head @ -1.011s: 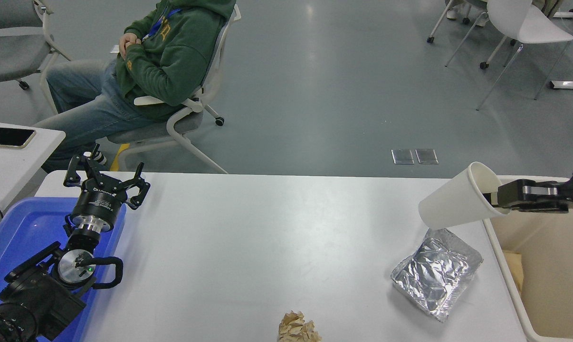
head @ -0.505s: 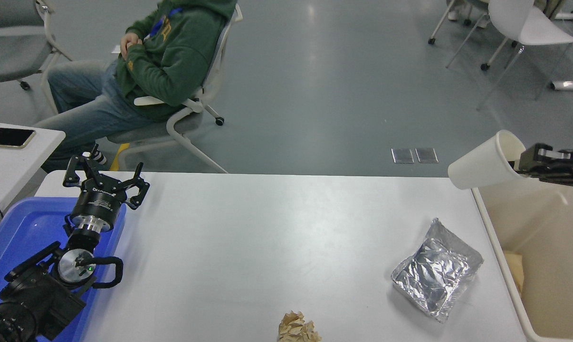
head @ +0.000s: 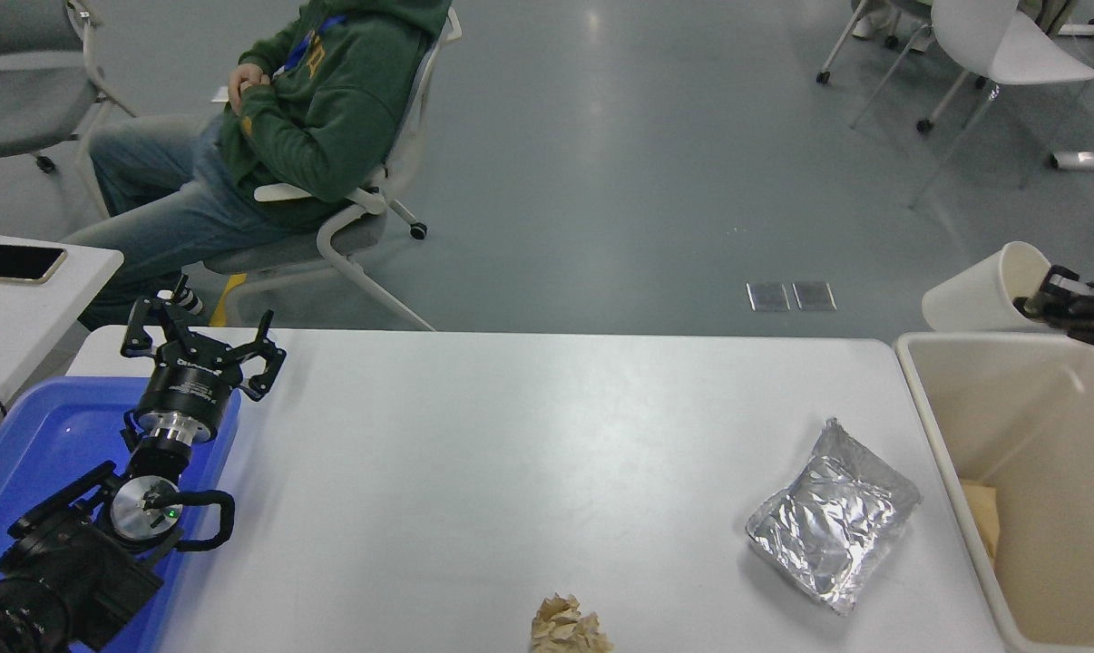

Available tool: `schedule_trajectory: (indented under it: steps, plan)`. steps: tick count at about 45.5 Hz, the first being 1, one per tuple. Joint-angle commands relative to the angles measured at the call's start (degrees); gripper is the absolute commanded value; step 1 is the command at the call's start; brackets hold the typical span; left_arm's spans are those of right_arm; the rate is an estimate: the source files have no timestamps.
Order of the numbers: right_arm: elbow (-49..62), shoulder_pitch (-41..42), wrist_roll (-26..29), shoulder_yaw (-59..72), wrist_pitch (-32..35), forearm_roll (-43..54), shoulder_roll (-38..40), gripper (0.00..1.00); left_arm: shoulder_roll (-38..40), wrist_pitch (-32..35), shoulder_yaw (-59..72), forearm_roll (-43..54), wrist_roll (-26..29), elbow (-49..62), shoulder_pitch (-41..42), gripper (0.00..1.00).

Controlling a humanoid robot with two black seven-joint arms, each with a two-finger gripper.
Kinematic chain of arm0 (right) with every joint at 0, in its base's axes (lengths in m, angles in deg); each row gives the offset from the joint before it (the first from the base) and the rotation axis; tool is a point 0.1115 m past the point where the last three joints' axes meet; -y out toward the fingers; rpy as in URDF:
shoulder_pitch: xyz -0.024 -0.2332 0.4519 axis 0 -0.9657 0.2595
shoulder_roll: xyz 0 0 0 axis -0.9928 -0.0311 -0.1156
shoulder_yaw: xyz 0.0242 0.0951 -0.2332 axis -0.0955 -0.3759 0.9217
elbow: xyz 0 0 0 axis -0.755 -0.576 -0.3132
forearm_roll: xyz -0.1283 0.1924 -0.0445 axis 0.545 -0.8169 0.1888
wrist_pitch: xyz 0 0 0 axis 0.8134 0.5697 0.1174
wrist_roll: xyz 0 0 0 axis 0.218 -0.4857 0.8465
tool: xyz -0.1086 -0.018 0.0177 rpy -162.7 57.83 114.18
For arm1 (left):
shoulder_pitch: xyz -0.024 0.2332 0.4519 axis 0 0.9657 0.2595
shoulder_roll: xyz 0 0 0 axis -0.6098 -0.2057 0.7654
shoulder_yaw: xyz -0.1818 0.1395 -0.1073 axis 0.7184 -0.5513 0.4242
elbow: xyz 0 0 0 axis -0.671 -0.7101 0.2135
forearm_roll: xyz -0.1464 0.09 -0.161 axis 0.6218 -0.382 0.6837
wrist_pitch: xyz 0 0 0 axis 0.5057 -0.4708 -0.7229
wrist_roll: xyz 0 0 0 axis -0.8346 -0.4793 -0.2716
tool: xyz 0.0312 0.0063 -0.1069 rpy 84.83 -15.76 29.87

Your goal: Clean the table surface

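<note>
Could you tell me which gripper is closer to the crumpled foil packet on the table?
The right gripper, holding a paper cup above the bin, is nearer the foil packet. The left gripper sits far across, over the blue tray.

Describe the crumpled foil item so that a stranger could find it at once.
Start from the large glossy white tabletop and go to its right end, beside the beige plastic bin. There lies a crumpled silver foil packet, flat on the surface. It alone is shiny metal; the small crumpled brown paper ball near the front edge is dull.

Bright, even overhead light; soft glare on the floor [head: 592, 23]; sharp focus.
</note>
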Motion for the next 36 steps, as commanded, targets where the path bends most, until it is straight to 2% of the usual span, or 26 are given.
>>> schedule_trajectory:
  steps: [1,13,25,36]
  plan:
    - [15.13,-2.58,-0.05,1.31,-10.82,-0.37,-9.12,0.00,0.00,0.01,0.00,0.01,-0.01,0.04,0.00,1.00]
    - [19.26,-7.93,-0.05,1.49,-17.33,-3.09,-12.73,0.00,0.00,0.01,0.00,0.01,-0.01,0.04,0.00,1.00]
    - [31.83,-10.23,-0.05,2.63,-19.09,-9.68,-19.76,0.00,0.00,0.01,0.00,0.01,-0.01,-0.05,0.00,1.00]
    - [33.33,-13.12,-0.05,3.86,-21.99,-16.63,-22.75,0.00,0.00,0.01,0.00,0.01,0.07,-0.05,0.00,1.00]
